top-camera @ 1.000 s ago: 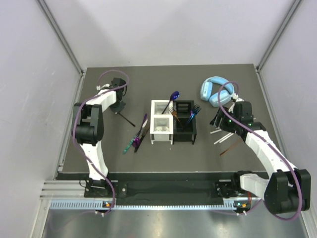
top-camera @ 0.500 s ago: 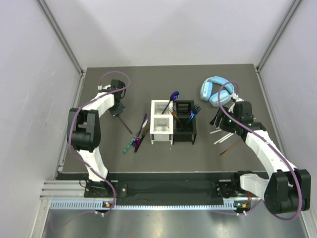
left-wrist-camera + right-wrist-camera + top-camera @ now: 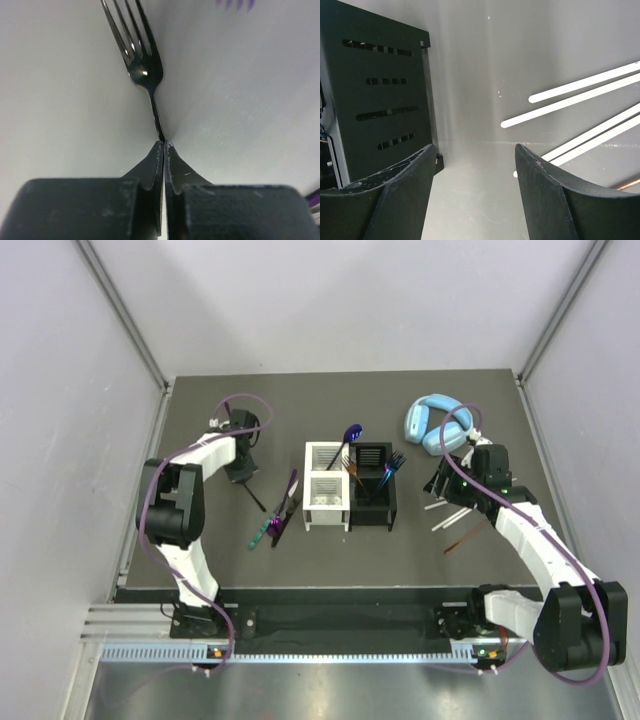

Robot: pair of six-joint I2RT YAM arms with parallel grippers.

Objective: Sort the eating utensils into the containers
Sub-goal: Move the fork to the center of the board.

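My left gripper (image 3: pixel 243 474) is shut on the thin handle of a dark fork (image 3: pixel 144 70). In the top view this fork (image 3: pixel 257 500) slants down toward the loose cutlery. In the left wrist view the left gripper (image 3: pixel 164 143) pinches the handle partway along and the tines point away. The white caddy (image 3: pixel 327 502) and black caddy (image 3: pixel 372 508) stand side by side mid-table. A purple spoon (image 3: pixel 350 434) and forks (image 3: pixel 393 464) stick out of them. My right gripper (image 3: pixel 440 484) hangs open, right of the black caddy (image 3: pixel 380 95). The right gripper (image 3: pixel 475 150) holds nothing; white sticks (image 3: pixel 580 86) lie beside it.
Purple cutlery and a green-handled knife (image 3: pixel 275 518) lie left of the white caddy. Pale sticks (image 3: pixel 447 517) and a brown stick (image 3: pixel 467 537) lie near the right arm. Light-blue headphones (image 3: pixel 433 422) rest at the back right. Walls close in the table on three sides.
My left gripper has carried the fork toward the near side and a little right, closer to the loose cutlery. The right arm has not moved.
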